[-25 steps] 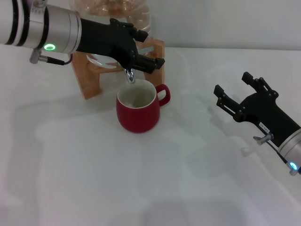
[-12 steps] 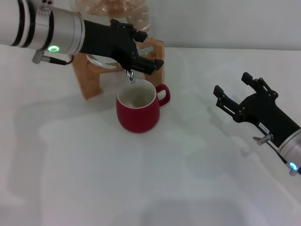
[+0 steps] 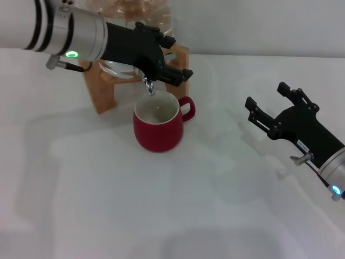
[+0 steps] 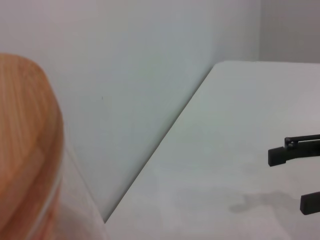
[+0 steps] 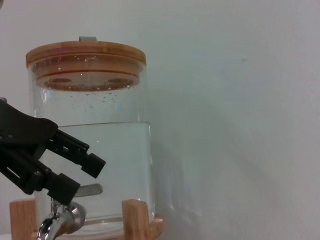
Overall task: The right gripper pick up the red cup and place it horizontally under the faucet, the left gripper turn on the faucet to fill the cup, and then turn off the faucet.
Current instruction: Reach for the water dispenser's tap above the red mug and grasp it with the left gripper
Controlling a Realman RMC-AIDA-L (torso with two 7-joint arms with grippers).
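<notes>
Red cup point(image 3: 158, 126) stands upright on the white table point(image 3: 161, 216), mouth up, cream inside showing, loop handle pointing toward the robot's right. It sits just in front of the wooden stand point(image 3: 102, 86), directly under the faucet point(image 3: 149, 86), whose chrome spout hangs just above the cup's rim, apart from it. On the stand is a glass water jar point(image 5: 92, 165) with a wooden lid point(image 5: 86, 55), partly filled, bubbles near the top. Left gripper point(image 3: 170, 67) reaches across the front of the stand, black fingers at the faucet's lever; in the right wrist view its two fingers point(image 5: 75, 152) are spread on either side of the lever, a gap between them, contact hard to tell. Green ring light lit on its silver wrist. Right gripper point(image 3: 272, 108) is well apart from the cup on the robot's right, above the table, jaws apart and holding nothing, blue light on at its wrist.
</notes>
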